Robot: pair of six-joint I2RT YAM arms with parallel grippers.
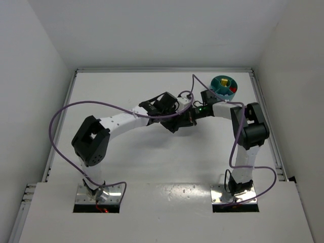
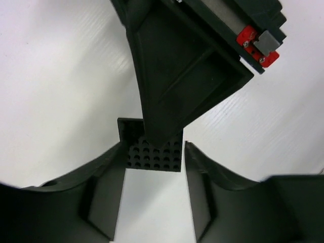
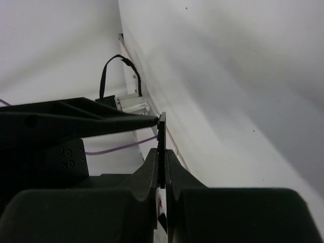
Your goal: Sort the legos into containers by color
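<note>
- Toward the upper right of the overhead view sits one round teal plastic dish [image 1: 213, 86] with low walls, near the far right corner of the white table [image 1: 126, 86] and well apart from both of my claws.
- Two tiny plastic bricks show inside it: one yellow brick [image 1: 223, 81] in the centre cup and one red brick [image 1: 233, 90] in a compartment on the dish's right side. At this size I cannot count the compartments.
- One thin black studded plate [image 2: 157, 159] fills the middle of the left wrist view, with its rows of round studs facing the lens.
- My right claw [image 3: 161, 152] has its two fingers drawn almost together on the flat faces of that plate, which stands edge-on in the lower middle of the right wrist view.
- My left claw [image 2: 154, 147] has its fingers spread about as wide as the plate, which sits between them. I cannot tell whether they press on its edges.
- One finger of my right claw comes down from the top of the left wrist view, and its tip overlaps the plate's upper edge.
- Both of my arms meet at the centre of the overhead view, each trailing one purple cable [image 1: 66, 109].
</note>
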